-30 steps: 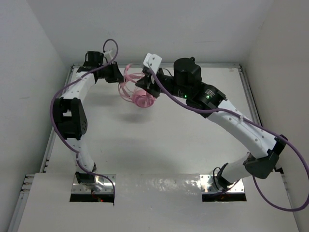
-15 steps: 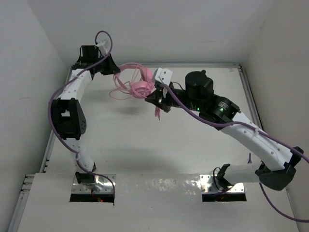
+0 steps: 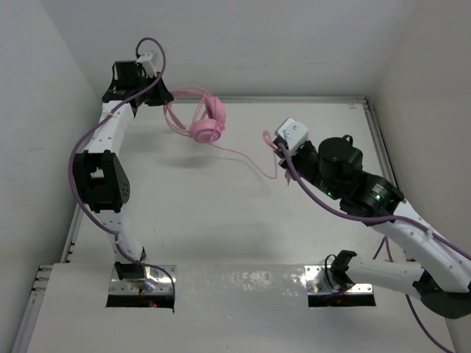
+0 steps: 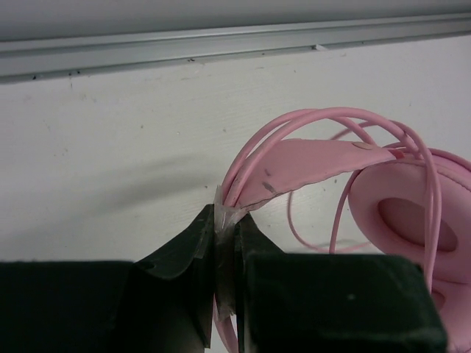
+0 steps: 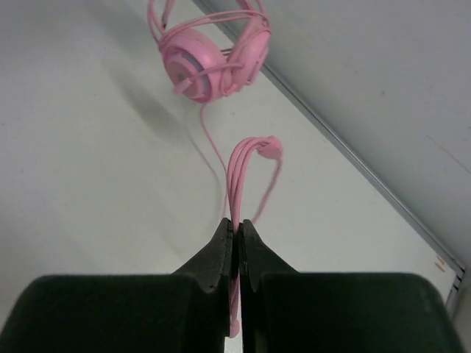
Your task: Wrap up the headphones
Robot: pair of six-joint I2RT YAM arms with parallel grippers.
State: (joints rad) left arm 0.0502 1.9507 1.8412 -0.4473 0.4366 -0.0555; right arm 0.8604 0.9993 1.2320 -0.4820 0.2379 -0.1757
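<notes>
Top external: my left gripper clamps the headphones by the springy headband; my right gripper pinches their limp, light, likely slippery cable, bunched.

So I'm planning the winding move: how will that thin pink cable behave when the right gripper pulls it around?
Likely floppy: the cable hangs in a slack curve from the headphones toward the right gripper and is folded into a tight loop at the pinch. Probably very light, since a fingertip pinch carries several strands. Being thin and smooth-looking, it might slip through under tension.

Lab: white-walled robot test table
</notes>
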